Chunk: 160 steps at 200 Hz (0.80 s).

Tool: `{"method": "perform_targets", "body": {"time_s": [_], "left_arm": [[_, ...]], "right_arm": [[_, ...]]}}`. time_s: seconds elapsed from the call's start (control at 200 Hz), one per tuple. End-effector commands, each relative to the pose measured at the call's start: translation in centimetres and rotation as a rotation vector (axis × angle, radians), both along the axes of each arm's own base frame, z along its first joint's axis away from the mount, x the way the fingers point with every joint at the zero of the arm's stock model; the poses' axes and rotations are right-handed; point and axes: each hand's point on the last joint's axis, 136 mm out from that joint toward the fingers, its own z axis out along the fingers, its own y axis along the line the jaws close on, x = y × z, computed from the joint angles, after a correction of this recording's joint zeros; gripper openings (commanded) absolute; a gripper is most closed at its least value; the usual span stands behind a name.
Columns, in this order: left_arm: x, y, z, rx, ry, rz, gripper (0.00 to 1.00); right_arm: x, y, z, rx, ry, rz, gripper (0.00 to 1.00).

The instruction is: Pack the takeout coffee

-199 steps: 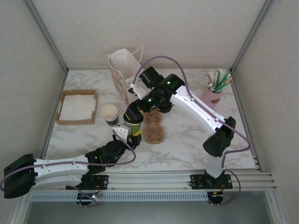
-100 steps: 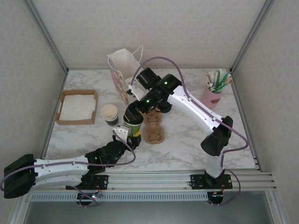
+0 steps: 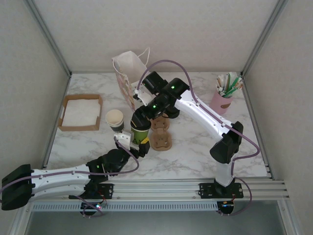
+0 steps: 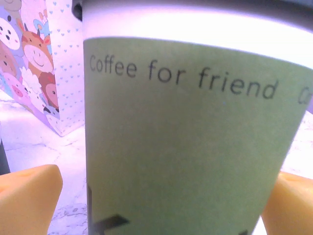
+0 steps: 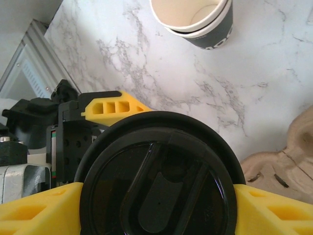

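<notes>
Coffee cup [image 3: 140, 131], upright near the middle of the marble table [image 3: 195, 152], between the stack of open cups [image 3: 115, 119] and the cardboard carrier [image 3: 161, 140]. Left gripper [image 4: 161, 196] is spread wide around the cup wall, with a gap showing beside it. Right gripper [image 5: 159, 205], above, clamps the black lid [image 5: 161, 181] on both sides.

The takeout coffee [image 4: 186, 137] stands close up, its green wall printed "Coffee for friend". The left tool [image 4: 159, 210] straddles it, left yellow finger [image 4: 29, 198] clear of the cup, the right one perhaps touching. A cartoon-animal bag [image 4: 39, 63] stands far left on the marble surface [image 4: 44, 147].
</notes>
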Motion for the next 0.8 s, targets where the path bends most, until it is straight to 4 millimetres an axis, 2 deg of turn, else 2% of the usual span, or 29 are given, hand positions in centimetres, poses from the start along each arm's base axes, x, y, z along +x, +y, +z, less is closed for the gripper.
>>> {"method": "perform_targets", "body": {"time_s": [0.0, 0.095, 0.15, 0.27, 0.361, 0.476, 0.611, 0.796], "left_arm": [[0.3, 0.6, 0.1, -0.025, 0.048, 0.040, 1.00], [0.0, 1.2, 0.1, -0.045, 0.098, 0.059, 1.00], [-0.3, 1.8, 0.8, -0.068, 0.127, 0.070, 1.00], [-1.2, 2.9, 4.0, -0.174, 0.174, 0.063, 1.00], [-1.7, 4.0, 5.5, -0.224, 0.217, 0.079, 1.00], [-2.2, 6.5, 7.5, -0.328, 0.241, 0.148, 0.99], [-2.7, 10.2, 9.4, -0.461, 0.246, 0.251, 0.93], [-3.4, 13.6, 10.7, -0.553, 0.249, 0.341, 0.90]], "right_arm": [[1.1, -0.6, -0.5, -0.029, -0.037, -0.046, 0.74], [1.9, -0.9, -1.0, -0.033, -0.067, -0.069, 0.74], [2.2, -0.8, -1.2, -0.032, -0.087, -0.077, 0.74], [2.7, -0.3, -1.8, -0.003, -0.121, -0.084, 0.74], [2.9, 0.2, -2.3, 0.019, -0.164, -0.080, 0.74], [3.0, 0.7, -3.4, 0.018, -0.223, -0.071, 0.74], [2.8, 1.4, -4.9, 0.010, -0.302, -0.051, 0.74], [2.0, 2.3, -6.7, -0.012, -0.412, -0.012, 0.74]]}}
